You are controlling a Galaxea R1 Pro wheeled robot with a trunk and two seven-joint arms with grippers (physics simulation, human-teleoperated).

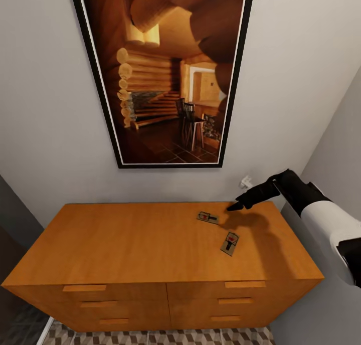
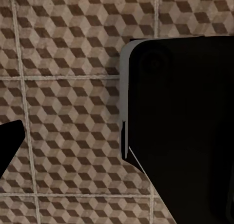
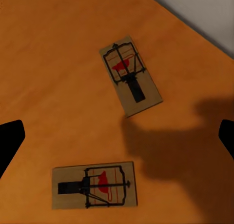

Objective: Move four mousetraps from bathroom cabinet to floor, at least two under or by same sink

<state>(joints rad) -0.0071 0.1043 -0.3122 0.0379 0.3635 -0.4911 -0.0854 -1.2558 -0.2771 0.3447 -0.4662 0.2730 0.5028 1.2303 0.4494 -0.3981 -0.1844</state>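
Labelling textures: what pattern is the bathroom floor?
Brown, beige and grey cubes on the bathroom floor; left wrist view.

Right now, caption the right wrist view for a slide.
Open right gripper hovering above two mousetraps lying flat and apart on the orange-brown cabinet top.

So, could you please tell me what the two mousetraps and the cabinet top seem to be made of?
The mousetraps: pale tan boards, apparently matte wood, with thin black wire, likely metal, and a red spot. The cabinet: orange-brown wood look with a smooth satin finish and faint grain; solid wood or veneer cannot be told from a render.
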